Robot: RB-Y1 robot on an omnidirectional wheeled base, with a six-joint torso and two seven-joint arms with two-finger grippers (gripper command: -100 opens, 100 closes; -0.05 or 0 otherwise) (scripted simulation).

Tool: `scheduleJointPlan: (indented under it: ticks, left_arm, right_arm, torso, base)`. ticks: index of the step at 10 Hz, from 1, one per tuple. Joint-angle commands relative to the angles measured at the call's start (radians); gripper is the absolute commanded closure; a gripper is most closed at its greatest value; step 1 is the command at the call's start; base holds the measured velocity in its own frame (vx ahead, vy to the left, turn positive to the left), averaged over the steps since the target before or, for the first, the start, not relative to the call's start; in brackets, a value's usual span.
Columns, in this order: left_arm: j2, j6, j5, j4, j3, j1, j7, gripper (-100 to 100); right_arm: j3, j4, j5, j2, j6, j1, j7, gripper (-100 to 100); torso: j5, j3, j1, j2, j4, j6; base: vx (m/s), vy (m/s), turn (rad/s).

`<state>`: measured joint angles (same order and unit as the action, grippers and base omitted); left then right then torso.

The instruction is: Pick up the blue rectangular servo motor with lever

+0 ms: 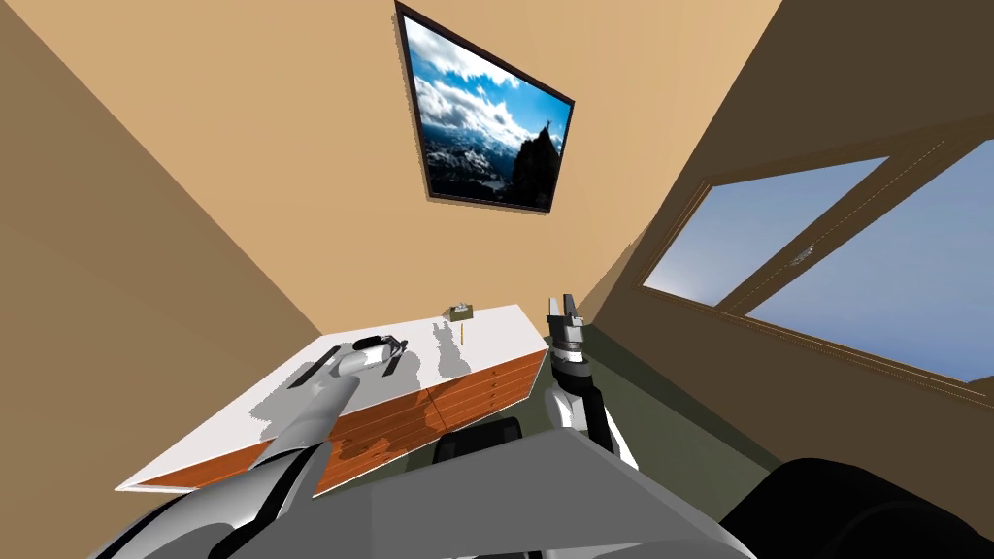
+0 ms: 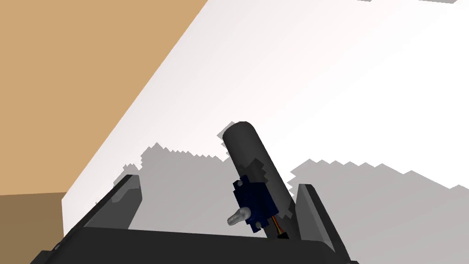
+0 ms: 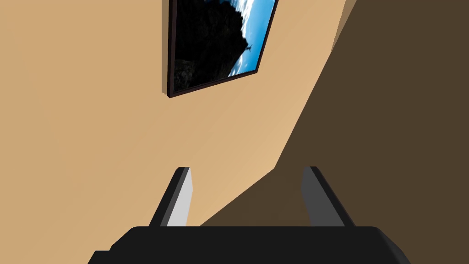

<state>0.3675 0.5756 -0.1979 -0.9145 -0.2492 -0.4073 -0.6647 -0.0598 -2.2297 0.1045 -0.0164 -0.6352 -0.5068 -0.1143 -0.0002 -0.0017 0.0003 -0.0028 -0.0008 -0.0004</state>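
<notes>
The white tabletop (image 1: pixel 500 335) is the widest thing before me. Its back edge runs along a tan wall (image 2: pixel 68 68), its front edge tops a row of wooden drawers (image 1: pixel 466 393), and most of its surface lies bare beyond my reach. My left arm stretches low over the tabletop's middle, with the left end effector (image 2: pixel 217 181) released, its fingers spread wide and angled down at the surface. My right arm stands raised just off the tabletop's right end, the right end effector (image 3: pixel 247 168) also spread open.

On the tabletop, between my left fingers and close against one of them, lies a dark grey cylinder (image 2: pixel 256 156), its long axis running away from my palm. The blue servo motor (image 2: pixel 254 201) sits against that cylinder's near end, its long side following the same line. Its pale lever (image 2: pixel 238 216) juts sideways toward my other finger, and thin orange wires (image 2: pixel 276 224) trail out nearest my palm. A small box (image 1: pixel 460 311) and a thin yellow stick (image 1: pixel 463 333) lie near the tabletop's back edge.
</notes>
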Motion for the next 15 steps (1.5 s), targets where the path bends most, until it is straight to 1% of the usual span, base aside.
scheduleJointPlan:
  ticks: [1, 3, 5, 7, 8, 9, 10, 11, 12, 13, 14, 15]
  left_arm:
    - [0.004, 0.008, 0.001, 0.038, -0.002, -0.017, -0.003, -100]
    - [0.012, 0.053, 0.01, 0.091, -0.009, -0.037, -0.015, -100]
    - [0.021, 0.086, 0.016, 0.13, -0.014, -0.052, -0.025, -100]
    - [0.028, 0.108, 0.021, 0.157, -0.018, -0.062, -0.031, -100]
    - [0.025, 0.103, 0.021, 0.143, -0.017, -0.058, -0.031, -100]
    - [0.026, 0.106, 0.021, 0.146, -0.017, -0.059, -0.031, 0]
    - [0.016, 0.077, 0.021, 0.159, -0.019, -0.048, -0.024, -100]
    - [0.014, 0.072, 0.021, 0.162, -0.019, -0.046, -0.022, -100]
    - [0.007, 0.049, 0.022, 0.173, -0.02, -0.037, -0.017, -100]
    - [0.01, 0.061, 0.023, 0.172, -0.019, -0.044, -0.022, -100]
    - [0.01, 0.057, 0.023, 0.173, -0.019, -0.043, -0.02, 100]
    - [0.01, 0.057, 0.023, 0.173, -0.019, -0.043, -0.021, 100]
  right_arm:
    - [0.0, 0.0, 0.0, 0.0, 0.0, 0.0, 0.0, 0]
    - [0.0, 0.0, 0.0, 0.0, 0.0, 0.0, 0.0, 0]
    - [0.0, 0.0, 0.0, 0.0, 0.0, 0.0, 0.0, 0]
    - [0.0, 0.0, 0.0, 0.0, 0.0, 0.0, 0.0, 0]
    - [0.0, 0.0, 0.0, 0.0, 0.0, 0.0, 0.0, 0]
    - [0.0, 0.0, 0.0, 0.0, 0.0, 0.0, 0.0, 0]
    - [0.0, 0.0, 0.0, 0.0, 0.0, 0.0, 0.0, 0]
    - [0.0, 0.0, 0.0, 0.0, 0.0, 0.0, 0.0, 0]
    - [0.0, 0.0, 0.0, 0.0, 0.0, 0.0, 0.0, 0]
    - [0.0, 0.0, 0.0, 0.0, 0.0, 0.0, 0.0, 0]
    - [0.0, 0.0, 0.0, 0.0, 0.0, 0.0, 0.0, 0]
    - [0.0, 0.0, 0.0, 0.0, 0.0, 0.0, 0.0, 0]
  torso:
    - [0.0, 0.0, 0.0, 0.0, 0.0, 0.0]
    - [0.0, 0.0, 0.0, 0.0, 0.0, 0.0]
    - [0.0, 0.0, 0.0, 0.0, 0.0, 0.0]
    - [0.0, 0.0, 0.001, 0.0, 0.0, 0.0]
    - [0.0, 0.0, 0.001, 0.001, 0.0, 0.0]
    - [0.0, 0.001, 0.001, 0.002, 0.0, 0.0]
    - [0.0, 0.001, 0.001, 0.002, 0.001, 0.0]
    - [0.0, 0.001, 0.001, 0.001, 0.0, 0.0]
    - [0.0, 0.001, 0.0, 0.002, 0.0, 0.0]
    - [0.0, 0.001, -0.001, 0.002, 0.0, 0.0]
    - [0.0, 0.001, 0.0, 0.002, 0.0, 0.0]
    - [0.0, 0.001, 0.0, 0.003, 0.001, 0.0]
  base:
    - [0.023, -0.005, 0.006]
    - [0.028, -0.006, 0.009]
    - [0.04, -0.014, 0.014]
    - [0.028, 0.004, 0.013]
    - [0.008, 0.003, 0.003]
    - [0.0, 0.0, 0.0]
    - [0.028, 0.003, 0.029]
    - [0.007, -0.015, 0.041]
    - [0.015, -0.02, 0.058]
    - [0.006, -0.01, 0.022]
    - [0.0, 0.0, 0.0]
    - [0.0, 0.0, 0.0]
